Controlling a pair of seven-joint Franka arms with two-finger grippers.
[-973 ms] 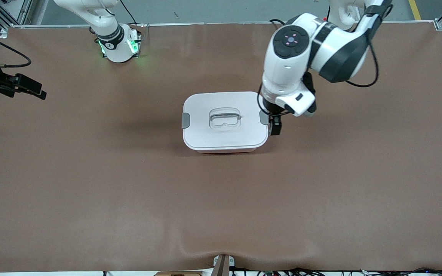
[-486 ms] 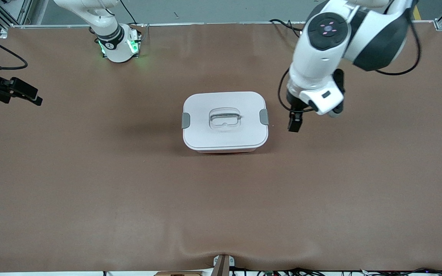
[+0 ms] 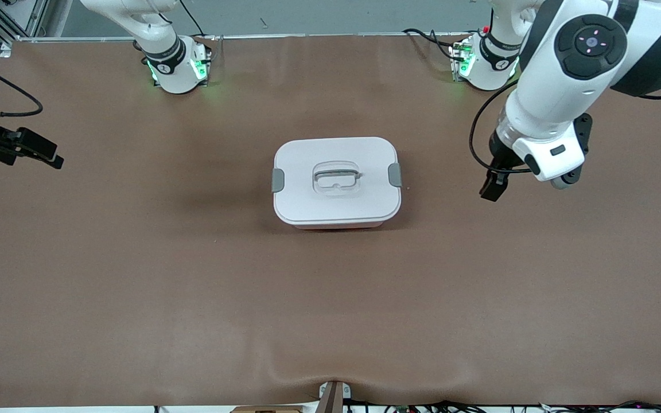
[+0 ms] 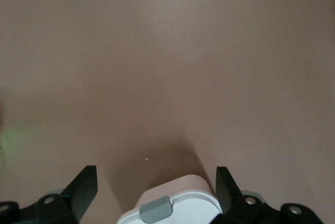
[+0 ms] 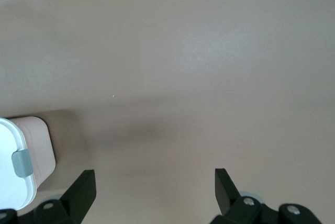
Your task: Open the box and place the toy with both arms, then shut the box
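Note:
The box (image 3: 336, 203) stands shut in the middle of the table, white lid on the pale pink tub, grey handle (image 3: 337, 172) recessed in the lid, both grey side clips (image 3: 395, 174) down. My left gripper (image 3: 492, 186) is open and empty in the air over bare table, beside the box toward the left arm's end. The left wrist view shows the box's end (image 4: 178, 203) and a clip (image 4: 155, 209) between the open fingers (image 4: 84, 187). My right gripper (image 3: 35, 150) is open and empty at the right arm's end; its wrist view shows the box (image 5: 31, 145) off to one side. The toy is out of view.
The brown table mat (image 3: 330, 310) is wrinkled at the edge nearest the front camera, by a small bracket (image 3: 333, 396). Both arm bases (image 3: 178, 66) (image 3: 485, 63) stand along the edge farthest from that camera.
My left gripper has left the box's clip and moved away toward the left arm's end of the table, the arm lifting. The right gripper shifted slightly. The box has not moved.

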